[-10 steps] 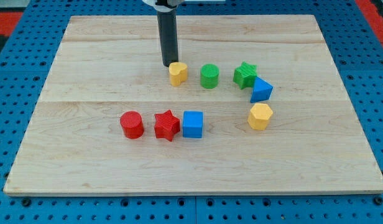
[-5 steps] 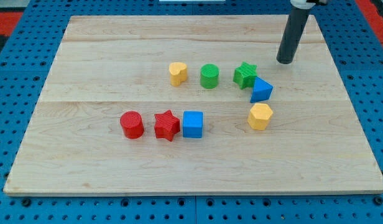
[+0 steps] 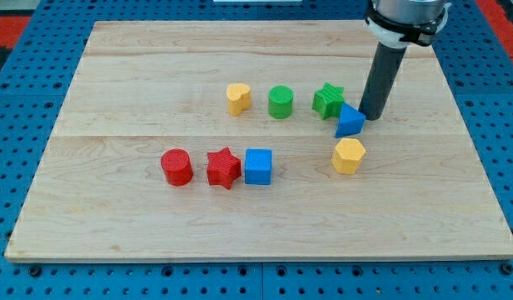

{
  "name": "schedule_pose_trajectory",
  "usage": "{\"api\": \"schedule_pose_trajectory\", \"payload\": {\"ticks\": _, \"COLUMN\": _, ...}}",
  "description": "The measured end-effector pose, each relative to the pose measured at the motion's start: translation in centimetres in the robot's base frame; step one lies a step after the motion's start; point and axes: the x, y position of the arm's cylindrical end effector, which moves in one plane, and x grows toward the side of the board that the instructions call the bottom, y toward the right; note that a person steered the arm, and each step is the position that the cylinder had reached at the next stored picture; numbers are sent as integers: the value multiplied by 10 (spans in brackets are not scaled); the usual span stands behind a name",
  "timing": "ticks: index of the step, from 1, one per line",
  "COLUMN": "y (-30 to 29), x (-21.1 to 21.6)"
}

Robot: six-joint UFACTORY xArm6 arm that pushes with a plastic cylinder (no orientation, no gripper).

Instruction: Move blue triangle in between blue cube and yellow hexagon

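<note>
Robotics lab bench: pale wooden tabletop (image 3: 115, 208) on blue perforated mounting board (image 3: 23, 100), small coloured test blocks, robot rod overhead.

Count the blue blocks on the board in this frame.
2. The blue triangle sits right of centre, beside the green star, with my tip at its right edge. The blue cube sits centre-bottom, next to the red star. None appears hidden.

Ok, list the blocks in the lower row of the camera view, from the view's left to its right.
red cylinder → red star → blue cube → yellow hexagon
</note>
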Motion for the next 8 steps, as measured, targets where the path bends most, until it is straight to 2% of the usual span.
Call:
{"api": "schedule_pose_trajectory", "payload": {"ticks": 1, "y": -35, "x": 1}}
{"api": "schedule_pose_trajectory", "payload": {"ticks": 3, "y": -60, "x": 40}}
{"api": "schedule_pose_trajectory", "payload": {"ticks": 8, "y": -66, "x": 91}}
